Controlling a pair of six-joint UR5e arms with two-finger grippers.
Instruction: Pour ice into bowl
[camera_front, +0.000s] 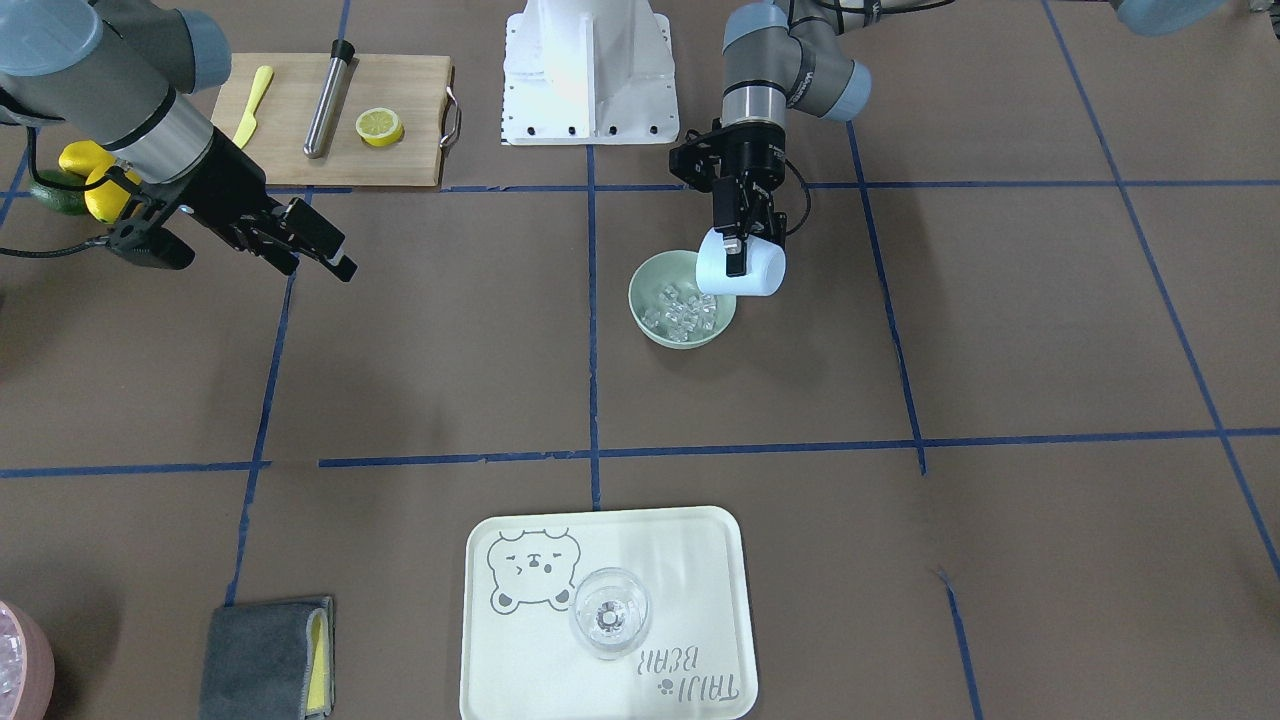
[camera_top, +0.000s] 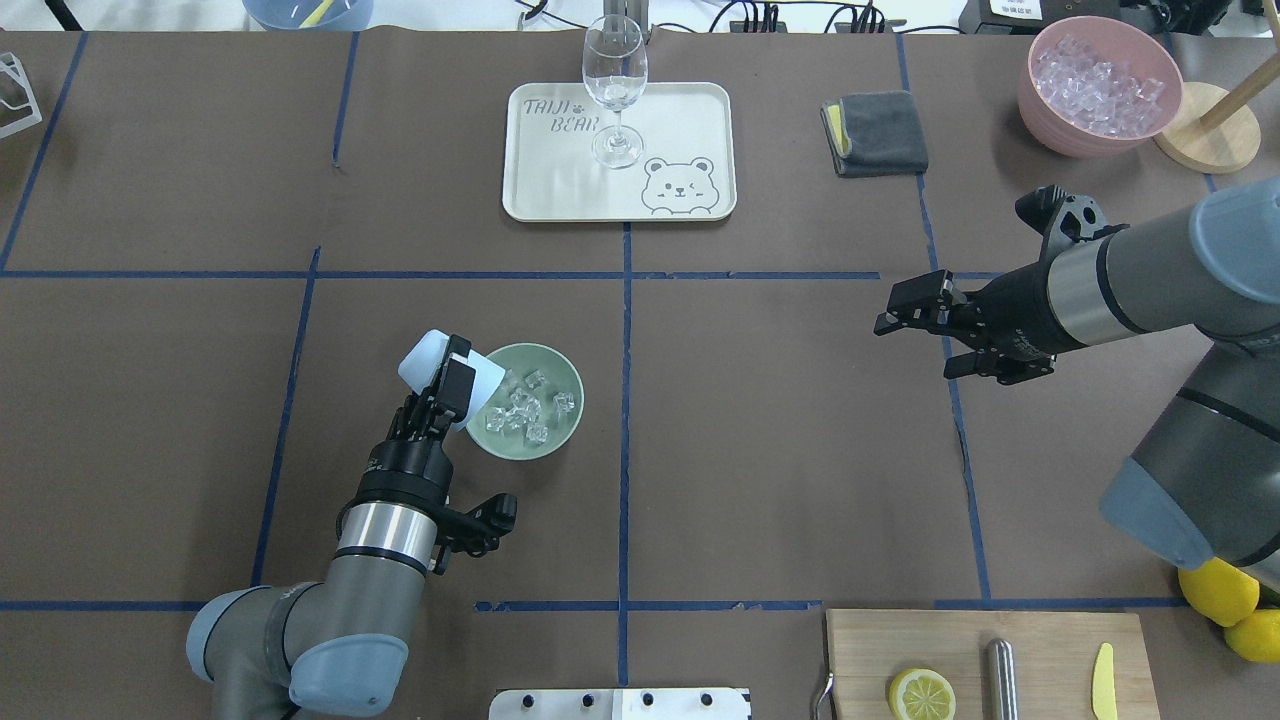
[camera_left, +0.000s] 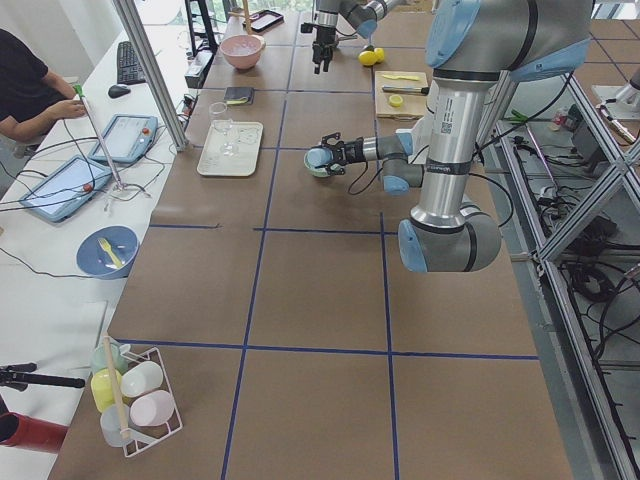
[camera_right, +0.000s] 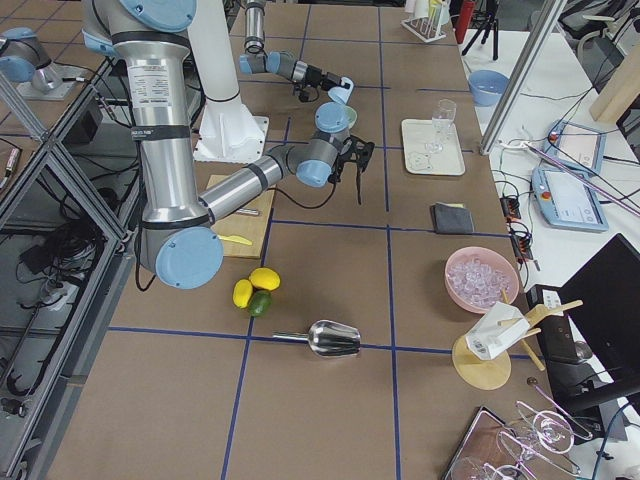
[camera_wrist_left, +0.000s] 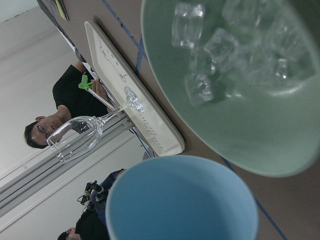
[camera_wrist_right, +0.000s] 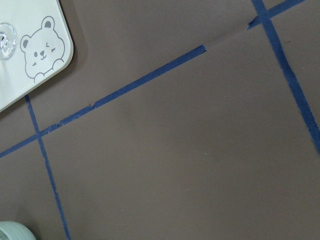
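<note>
Ice cubes (camera_top: 522, 408) are lying inside the mint-green bowl (camera_top: 565, 432). Light blue cup (camera_top: 422, 362) is tilting over its rim at 10 o'clock, with the left gripper (camera_top: 452, 385) clamping it. Right gripper (camera_top: 912, 312) is hovering well apart at 3 o'clock, jaws released, empty.

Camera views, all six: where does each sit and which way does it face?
Front-facing: across the table, looking down toward the robot's base; both arms show.
Overhead: behind the robot, looking forward and down; left gripper tilts the blue cup at the bowl.
Exterior left: table's left end; left arm nearest.
Exterior right: right end; right arm nearest.
Left wrist: over the cup's rim at ice.
Right wrist: down at table; no robot part.
Shared: both wrist views catch the tray.
</note>
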